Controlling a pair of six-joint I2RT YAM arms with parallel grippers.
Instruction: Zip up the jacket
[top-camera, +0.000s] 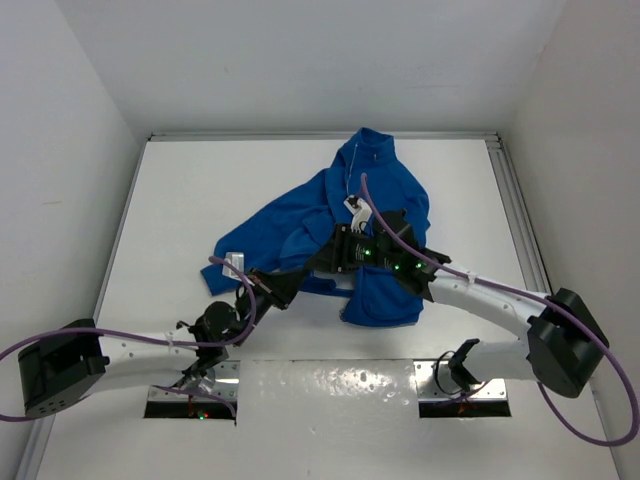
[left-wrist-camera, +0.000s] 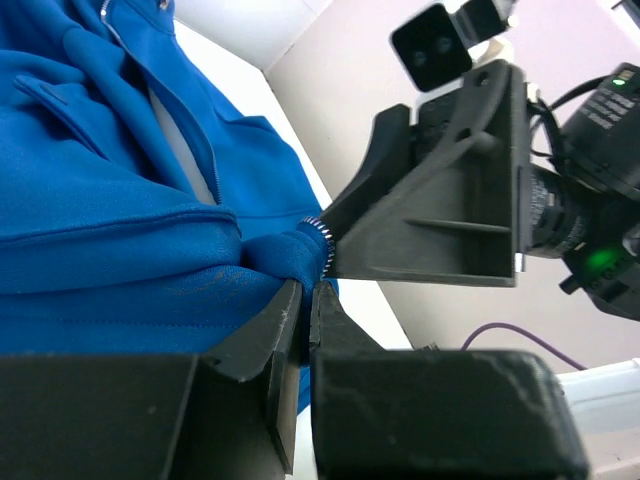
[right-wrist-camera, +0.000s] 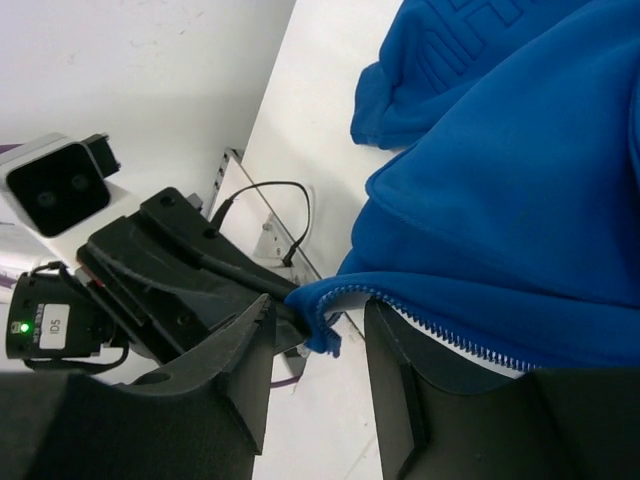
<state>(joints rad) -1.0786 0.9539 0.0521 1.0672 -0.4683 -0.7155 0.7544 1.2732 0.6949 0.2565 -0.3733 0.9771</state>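
The royal-blue fleece jacket (top-camera: 330, 215) lies crumpled on the white table, collar toward the far wall. Its front is open and the silver-white zipper (left-wrist-camera: 205, 165) is unjoined. My left gripper (top-camera: 297, 281) is shut on the jacket's bottom hem corner by the zipper end; in the left wrist view the gripper (left-wrist-camera: 308, 290) pinches blue fabric with zipper teeth just above. My right gripper (top-camera: 326, 262) is open. In the right wrist view the gripper (right-wrist-camera: 320, 312) straddles that same hem corner (right-wrist-camera: 322, 318) without touching it, and zipper teeth (right-wrist-camera: 450, 340) run along the edge past its right finger.
A white piece of my right gripper is over the jacket's chest. A metal rail (top-camera: 512, 205) runs along the table's right edge. White walls enclose three sides. Metal base plates (top-camera: 190, 392) sit at the near edge. A thin black cable (right-wrist-camera: 290, 215) lies on the table.
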